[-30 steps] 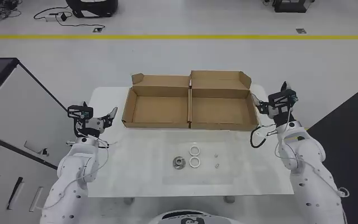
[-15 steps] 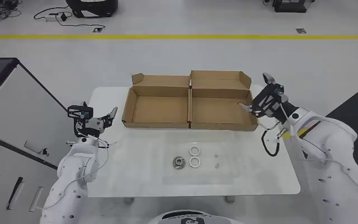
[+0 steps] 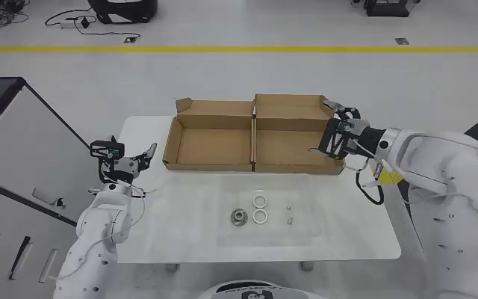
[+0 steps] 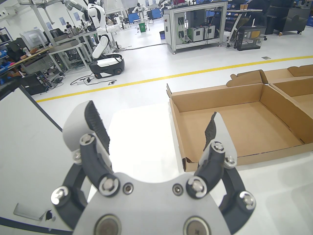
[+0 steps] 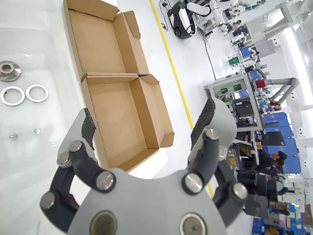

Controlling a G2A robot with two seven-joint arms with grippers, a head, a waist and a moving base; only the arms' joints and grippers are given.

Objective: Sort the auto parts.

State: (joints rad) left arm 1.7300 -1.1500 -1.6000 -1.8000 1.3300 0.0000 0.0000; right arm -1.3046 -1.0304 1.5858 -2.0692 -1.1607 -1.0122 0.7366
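Note:
On the white table (image 3: 187,224) lie a flanged metal hub (image 3: 238,217), two white rings (image 3: 260,201) (image 3: 260,217) and two small metal fasteners (image 3: 288,206) (image 3: 288,220). Behind them stand two open cardboard boxes side by side, the left box (image 3: 210,146) and the right box (image 3: 295,148), both bare inside. My right gripper (image 3: 326,128) hangs open over the right box's outer end, nothing between its fingers (image 5: 210,113). In its wrist view the hub (image 5: 9,70) and rings (image 5: 12,95) (image 5: 37,93) lie to the left of the box (image 5: 124,113). My left gripper (image 3: 143,155) is open and holds nothing, off the left box's outer side (image 4: 239,123).
The boxes' lids (image 3: 216,108) fold back toward the table's far edge. A white, black-edged slanted panel (image 3: 45,112) stands left of the table. A yellow floor line (image 3: 239,49) runs behind. Bare tabletop surrounds the parts at the front.
My right arm has swung inward from beside the table's right edge to over the right box's outer end. The left arm and the parts have not moved.

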